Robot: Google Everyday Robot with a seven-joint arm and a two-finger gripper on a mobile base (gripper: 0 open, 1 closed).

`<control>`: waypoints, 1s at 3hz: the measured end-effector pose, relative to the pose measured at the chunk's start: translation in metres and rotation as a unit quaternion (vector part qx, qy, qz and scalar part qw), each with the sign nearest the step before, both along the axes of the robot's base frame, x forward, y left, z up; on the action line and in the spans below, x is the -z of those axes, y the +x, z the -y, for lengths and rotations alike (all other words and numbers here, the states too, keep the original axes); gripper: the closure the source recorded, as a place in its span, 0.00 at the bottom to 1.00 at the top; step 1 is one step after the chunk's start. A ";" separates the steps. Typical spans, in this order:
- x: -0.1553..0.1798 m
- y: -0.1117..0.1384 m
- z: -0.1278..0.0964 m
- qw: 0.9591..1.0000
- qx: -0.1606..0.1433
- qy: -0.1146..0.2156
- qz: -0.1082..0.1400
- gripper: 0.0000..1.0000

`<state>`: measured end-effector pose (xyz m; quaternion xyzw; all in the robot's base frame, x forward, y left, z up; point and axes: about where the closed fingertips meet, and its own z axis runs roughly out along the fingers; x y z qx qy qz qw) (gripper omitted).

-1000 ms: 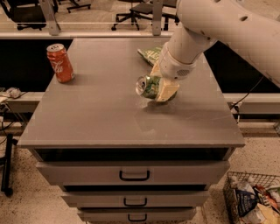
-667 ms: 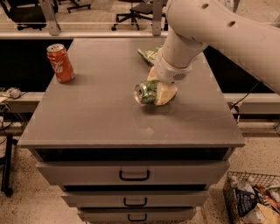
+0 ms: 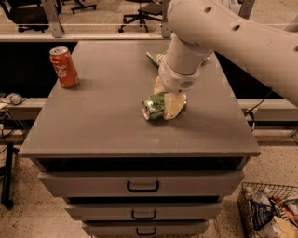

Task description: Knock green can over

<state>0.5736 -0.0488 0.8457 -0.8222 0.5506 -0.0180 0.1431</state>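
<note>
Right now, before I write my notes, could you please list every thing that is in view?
green can: one, green, lying on its side near the middle of the cabinet top
red can: one, red-orange, upright, back left of the top
bag: one, green, flat, at the back, partly behind the arm
cabinet: one, grey, three drawers
basket: one, wire, floor, lower right
chairs: at least two, dark, far back
arm: one, white, from upper right
hand: one, pale, at the green can
</note>
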 end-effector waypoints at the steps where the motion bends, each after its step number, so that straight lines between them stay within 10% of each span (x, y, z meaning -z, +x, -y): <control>1: -0.002 -0.001 -0.002 1.000 -0.009 -0.002 -0.001 0.12; 3: -0.008 0.000 -0.002 1.000 -0.015 -0.003 0.001 0.00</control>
